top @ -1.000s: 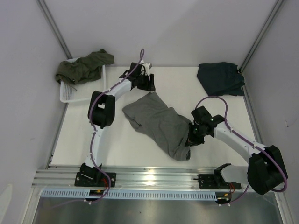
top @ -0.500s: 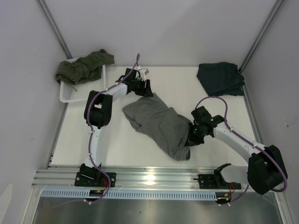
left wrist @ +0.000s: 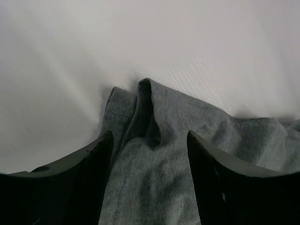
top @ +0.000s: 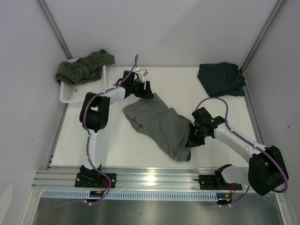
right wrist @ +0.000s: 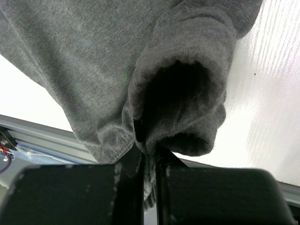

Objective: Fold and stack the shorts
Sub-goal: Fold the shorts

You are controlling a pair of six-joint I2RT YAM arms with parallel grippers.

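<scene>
Grey shorts (top: 157, 124) were laid crumpled and unfolded across the middle of the surface (top: 117, 145) — no fold made yet. The right jaws were closed on the near-right hem of the grey shorts, with cloth pinched between them. The left jaws were held open, set astride the far corner of the same cloth, not clamped. Navy shorts (top: 221, 78) were seen at the far right corner, looking roughly folded and well apart from the rest — judged as likely done. Olive shorts (top: 83, 68) were bunched over the basket (top: 65, 96) at far left, not yet folded. Progress was judged at a third at most: grey to be flattened and folded, olive to be fetched and folded, all three to be stacked.
</scene>
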